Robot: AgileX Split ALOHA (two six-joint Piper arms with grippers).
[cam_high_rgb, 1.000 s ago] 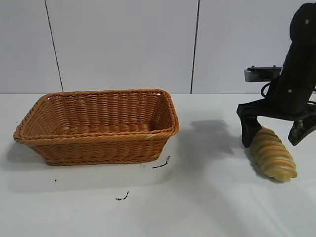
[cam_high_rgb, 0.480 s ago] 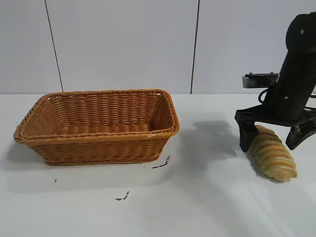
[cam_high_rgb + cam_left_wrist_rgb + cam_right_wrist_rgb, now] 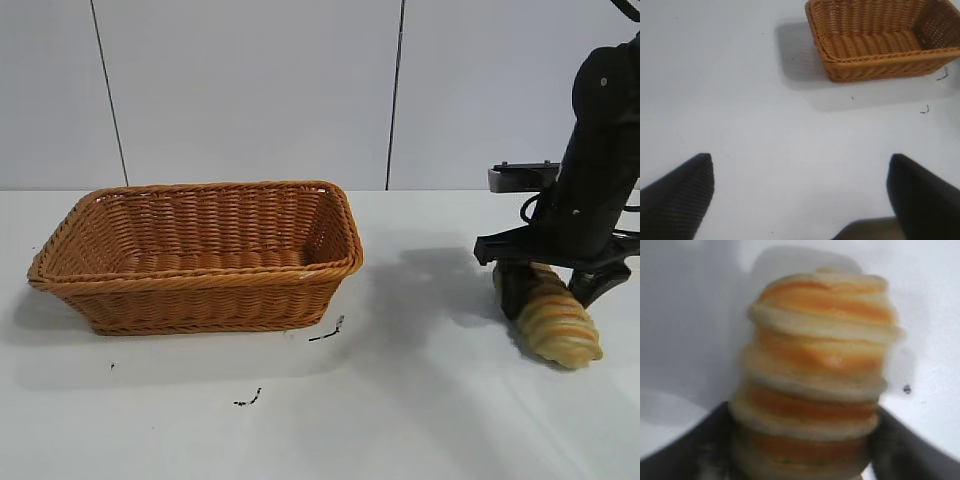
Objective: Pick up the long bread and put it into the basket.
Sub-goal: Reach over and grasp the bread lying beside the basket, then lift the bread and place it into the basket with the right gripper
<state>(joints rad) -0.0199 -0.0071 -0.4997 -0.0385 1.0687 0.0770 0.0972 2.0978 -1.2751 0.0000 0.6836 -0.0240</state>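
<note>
Golden-tan and striped orange, the long bread (image 3: pixel 553 318) lies on the white bench (image 3: pixel 420 420) at the exterior view's right, nearest the camera. Over its rear end the right gripper (image 3: pixel 550 289) is clenched on it, one finger pressing each flank, as the right wrist view confirms (image 3: pixel 815 390). Well apart, farther left, sits the wicker basket (image 3: pixel 200 290), nothing inside it. The left gripper (image 3: pixel 800 192) hangs with fingers spread wide over bare bench, the basket (image 3: pixel 880 70) beyond it.
</note>
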